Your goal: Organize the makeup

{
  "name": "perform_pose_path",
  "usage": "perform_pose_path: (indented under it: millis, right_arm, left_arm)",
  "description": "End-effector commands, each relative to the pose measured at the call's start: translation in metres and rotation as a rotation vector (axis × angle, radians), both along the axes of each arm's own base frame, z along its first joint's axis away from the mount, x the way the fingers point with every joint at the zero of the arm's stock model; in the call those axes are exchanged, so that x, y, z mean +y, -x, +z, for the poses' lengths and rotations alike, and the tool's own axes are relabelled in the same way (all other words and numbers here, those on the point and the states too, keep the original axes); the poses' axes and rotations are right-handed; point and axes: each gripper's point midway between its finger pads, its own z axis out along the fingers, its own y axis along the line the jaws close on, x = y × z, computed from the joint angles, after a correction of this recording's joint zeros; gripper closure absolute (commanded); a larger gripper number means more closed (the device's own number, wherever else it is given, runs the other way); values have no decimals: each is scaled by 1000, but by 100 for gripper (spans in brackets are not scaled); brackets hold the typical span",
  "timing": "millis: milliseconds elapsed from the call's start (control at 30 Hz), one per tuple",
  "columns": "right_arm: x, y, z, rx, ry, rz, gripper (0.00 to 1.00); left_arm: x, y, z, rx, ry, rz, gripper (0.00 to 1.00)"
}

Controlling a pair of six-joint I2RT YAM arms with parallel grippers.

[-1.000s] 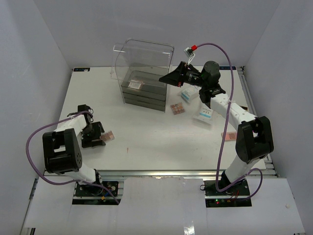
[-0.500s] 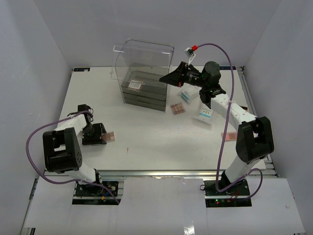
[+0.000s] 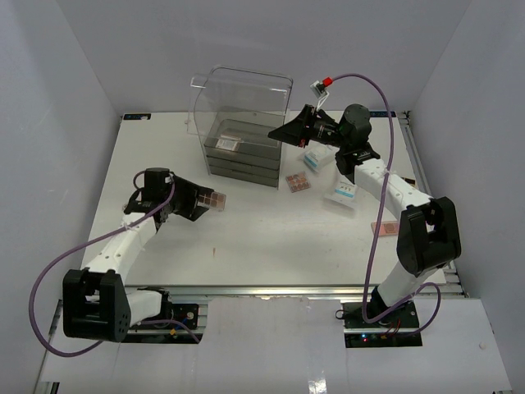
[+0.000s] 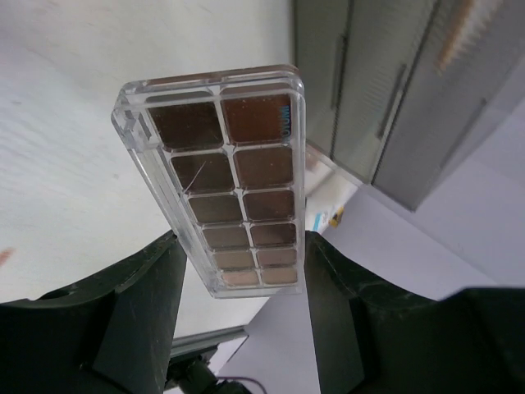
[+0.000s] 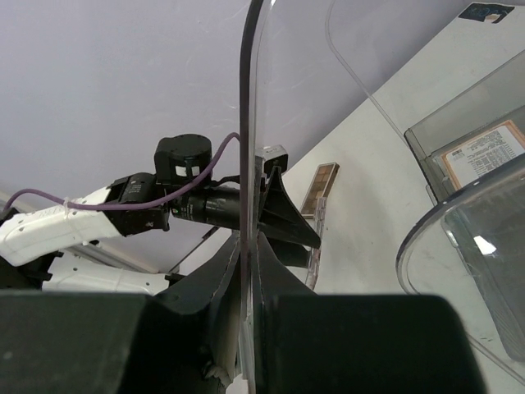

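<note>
My left gripper [image 3: 207, 201] is shut on a long brown palette [image 3: 216, 200] and holds it off the table, left of the clear box [image 3: 242, 103]. In the left wrist view the palette [image 4: 225, 176] stands clamped by its sides between both fingers [image 4: 148, 279]. My right gripper [image 3: 280, 131] is shut on the thin edge of the box's clear cover [image 5: 244, 123]. More makeup lies right of the box: a brown square palette [image 3: 298, 182], two white-and-blue packets [image 3: 316, 160] [image 3: 342, 194] and an orange palette [image 3: 384, 227].
Dark drawers [image 3: 241, 153] fill the lower part of the box, and a labelled item [image 5: 484, 152] lies on top of them. The right arm reaches over the packets. White walls close in the table on three sides.
The left gripper closed on the brown palette at the table's left, lifted it and carried it right towards the box. The right gripper stayed put on the cover.
</note>
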Motion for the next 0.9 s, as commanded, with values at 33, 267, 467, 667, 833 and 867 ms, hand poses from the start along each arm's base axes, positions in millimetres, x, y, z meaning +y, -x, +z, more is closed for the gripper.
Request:
perform_pose_path:
  millis: [33,267,467,667,833,867]
  right_arm:
    - [-10,19,42,-162,-43,1,88]
    - [-11,19,44,-162,-44,0,88]
    - [-11,20,51,-163,-55,-2,88]
    - [-11,21,55,-159,-64,3,88]
    - [-12,23,55,-158,-71,8,88]
    - [-12,24,56,-157,-72,9,88]
  left_arm:
    - [-47,-25,64,-333,51,-186,100]
    - [-67,-48,113,-583,110,-194,100]
    - [-73,-69,129,-662,160,-134,100]
    - [-96,-91,137,-676,217,-120,100]
    - [-115,-104,133,-659,245,-132,100]
    - [-117,-105,135,-663,248,-133,100]
